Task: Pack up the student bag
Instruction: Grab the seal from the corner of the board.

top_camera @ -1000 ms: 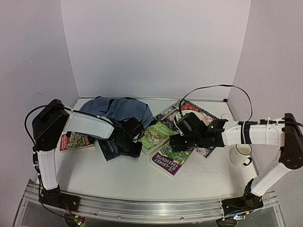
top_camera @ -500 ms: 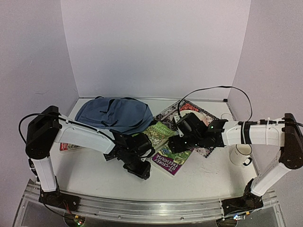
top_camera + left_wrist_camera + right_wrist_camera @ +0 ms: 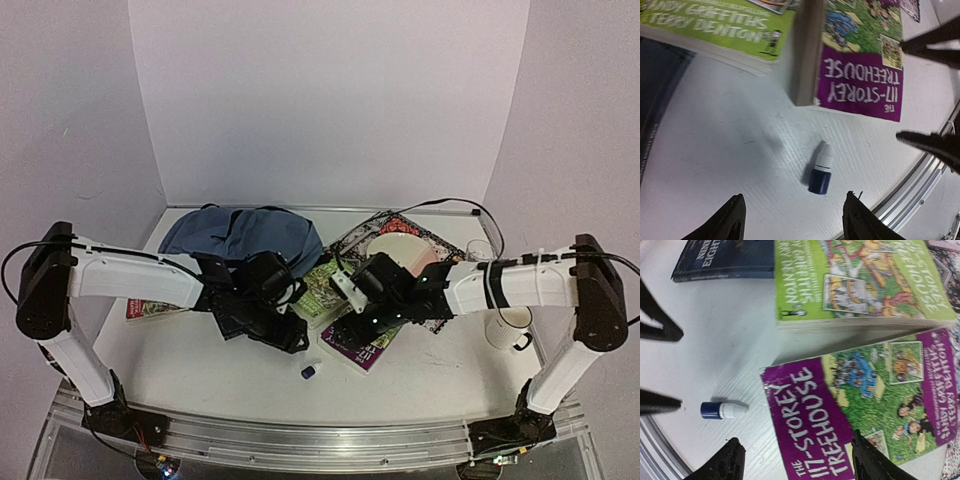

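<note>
Student bag (image 3: 245, 238): slumped at the far-left part of the table (image 3: 200, 372), against the back edge; whether the zip is open can't be told from above.
Left claw (image 3: 794, 200): released, fingers spread, nothing betw. them; hung low over the near-middle of the table, aimed at the small bottle (image 3: 821, 172).
Small bottle: blue body, white cap, laid on its side on bare table near the front edge, just beside the purple book (image 3: 840, 410); touched by neither claw.
Right claw (image 3: 796, 437): released too, empty; held over the purple book's near corner, faced toward the left claw across the bottle.
Other books: green book (image 3: 855, 280) overlapped w/ the purple one's far side; dark blue book (image 3: 725, 257) further left.
Progress (est.): nothing is judged packed yet.
Risk 1: bottle is round and on its side. If clipped by one fingertip, it is likely rolled toward the front edge.
Risk 2: both claws are pointed at the same spot, so a clash is poss. if both are lowered together.
Risk 3: bag is soft. If its mouth isn't held open, an item may be dropped on top and slid off.
Risk 4: mug (image 3: 510, 325) is stood near the right edge by the right forearm and may be knocked by a wide swing.
</note>
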